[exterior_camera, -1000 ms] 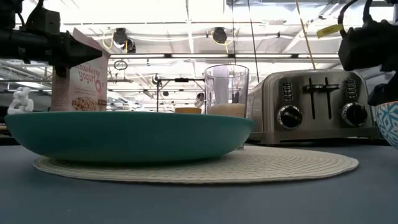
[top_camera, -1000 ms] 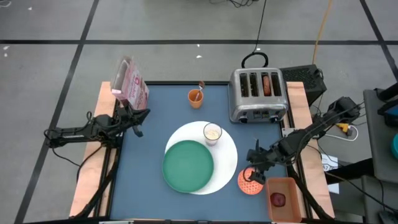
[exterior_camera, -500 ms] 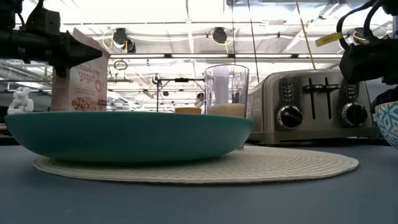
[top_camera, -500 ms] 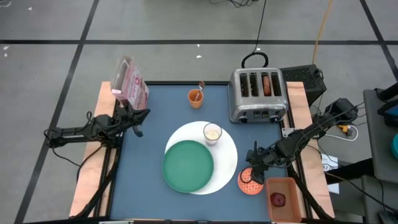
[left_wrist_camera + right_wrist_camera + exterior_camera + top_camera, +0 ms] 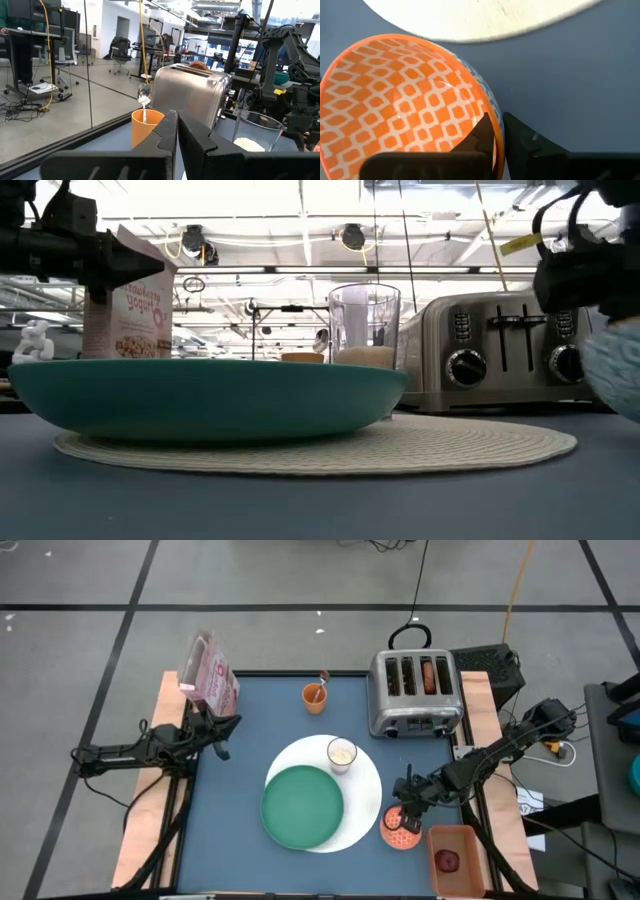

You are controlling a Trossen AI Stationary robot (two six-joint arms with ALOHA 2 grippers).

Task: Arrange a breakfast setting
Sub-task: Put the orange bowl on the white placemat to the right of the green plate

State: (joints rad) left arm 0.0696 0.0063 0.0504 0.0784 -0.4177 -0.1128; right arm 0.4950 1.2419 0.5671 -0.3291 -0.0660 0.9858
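Observation:
The orange-pink patterned bowl [image 5: 400, 830] stands on the blue table just right of the white round mat [image 5: 365, 765], and my right gripper [image 5: 405, 808] is shut on it. The green plate [image 5: 302, 805] and the milky glass [image 5: 341, 753] rest on the mat. A metal spoon [image 5: 144, 94] stands in an orange cup [image 5: 315, 696]. A brown bagel [image 5: 430, 675] sticks out of a toaster slot. The dark red thing [image 5: 447, 860] lies in an orange tray. My left gripper [image 5: 222, 735] waits shut at the table's left edge, touching nothing. My right gripper pinches the bowl's rim [image 5: 496, 131] on the far side, toward the toaster. One finger [image 5: 479, 134] is inside the bowl and the other [image 5: 522, 136] is outside against the blue-white wall. The fingers slant down from the right. Whether the bowl's base is on the table I cannot tell.
The silver toaster [image 5: 415, 692] stands at the far right of the table and a pink cereal box [image 5: 208, 672] at the far left corner. The orange tray [image 5: 455, 858] sits at the near right corner, close to the bowl. Bare blue table lies left of the mat.
My right gripper has sunk slightly onto the bowl and shut, taking hold of its rim. The bowl has shifted a little in the low view, where it now shows blurred at the right edge.

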